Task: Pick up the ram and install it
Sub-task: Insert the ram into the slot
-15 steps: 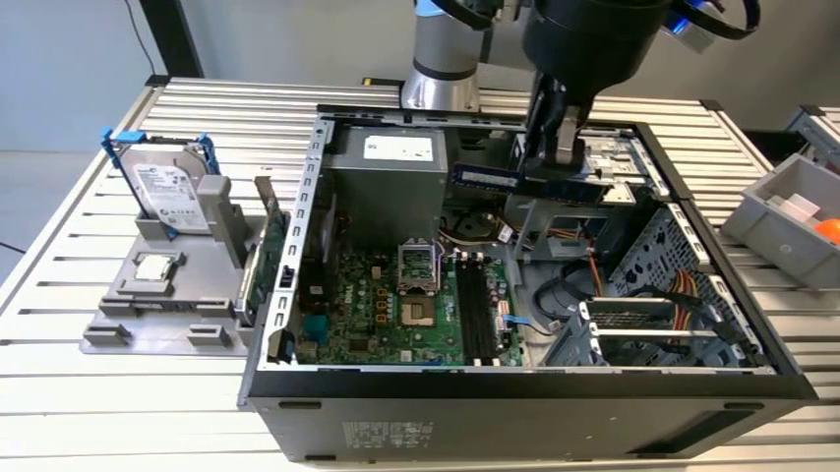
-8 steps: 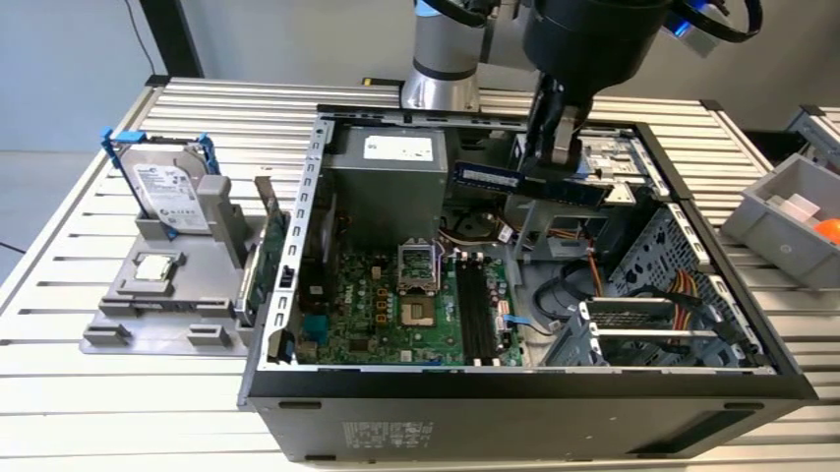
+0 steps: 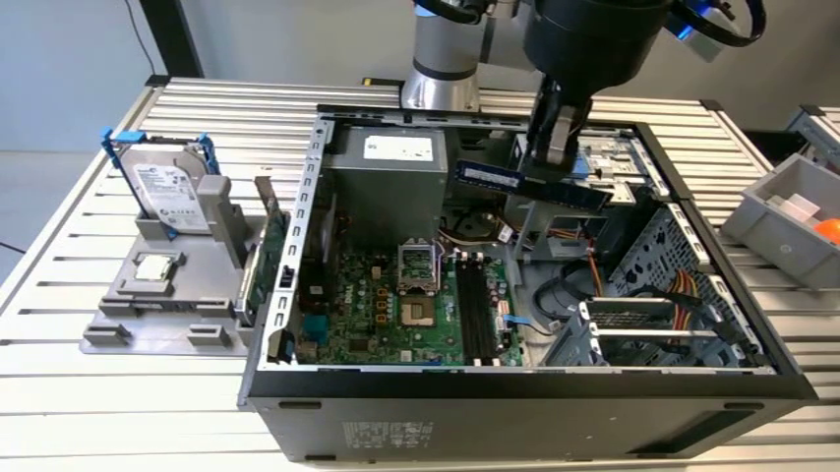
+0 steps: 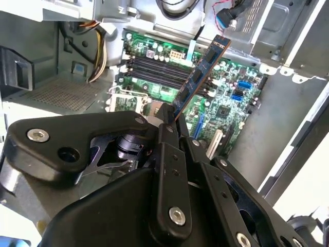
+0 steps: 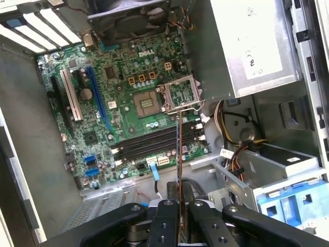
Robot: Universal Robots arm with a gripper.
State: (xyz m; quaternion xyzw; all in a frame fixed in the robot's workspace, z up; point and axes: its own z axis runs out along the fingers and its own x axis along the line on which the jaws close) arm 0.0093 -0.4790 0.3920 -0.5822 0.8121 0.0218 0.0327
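The gripper (image 3: 554,147) is clamped shut on the ram (image 3: 525,184), holding it in the air above the open computer case (image 3: 313,206). The stick hangs well above the motherboard (image 3: 393,295), apart from its long black slots (image 3: 475,307) and clear of the case walls.

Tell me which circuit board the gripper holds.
The ram, the narrow blue stick in the gripper above the case; the green motherboard lies flat inside.
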